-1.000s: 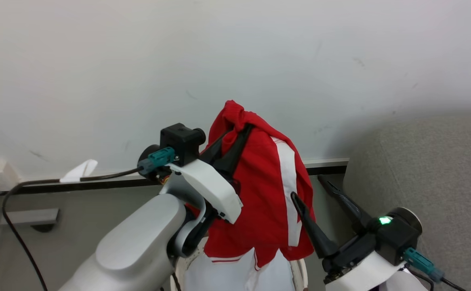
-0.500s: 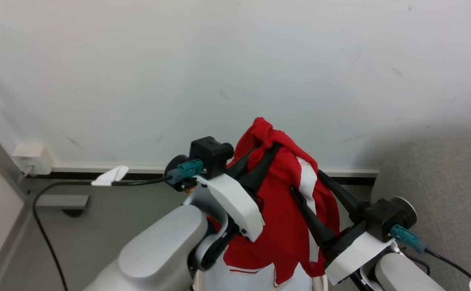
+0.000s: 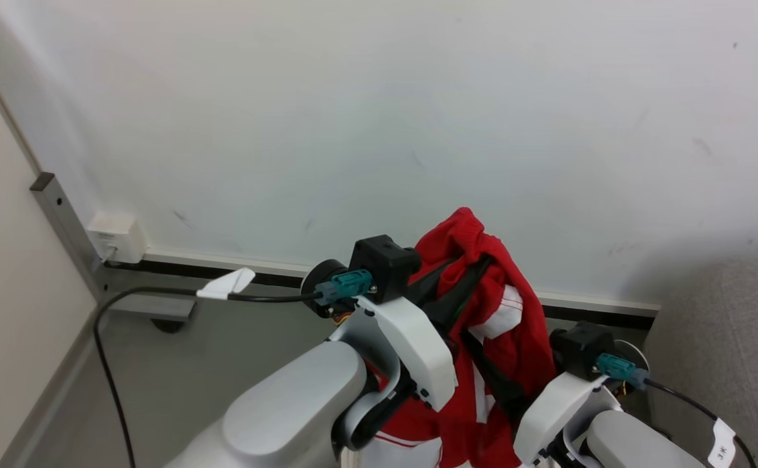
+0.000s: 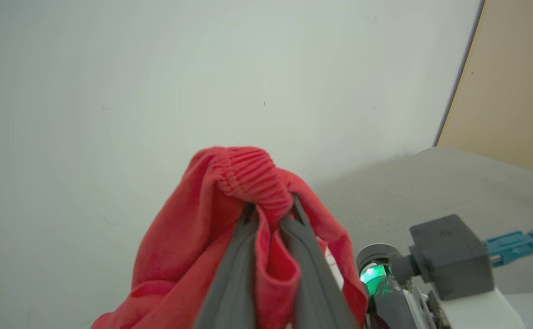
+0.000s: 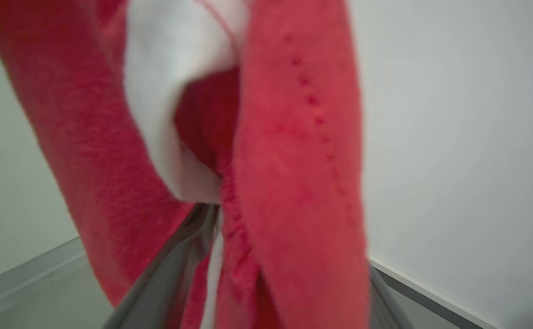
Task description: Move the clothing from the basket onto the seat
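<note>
The red clothing point(image 3: 515, 338) is up in the air, bunched and hanging in front of the pale wall point(image 3: 379, 97). Its ribbed edge is pinched at the top by the left hand point(image 4: 270, 211), both dark fingers closed tight on a fold of it, plain to see in the left wrist view. The right hand point(image 5: 266, 246) is in there too, low on the drape by the white stripe, with fabric across its fingers; it is not clamped, merely buried. Off to the robot's right sits the grey seat point(image 3: 730, 351), near but not under the cloth. So this reads as the carry: lift done, drop not yet made. Next call: close the open right hand on the cloth, swing the bundle rightward over the cushion, high enough that the trailing hem clears the edge, then release whichever hand holds it.
</note>
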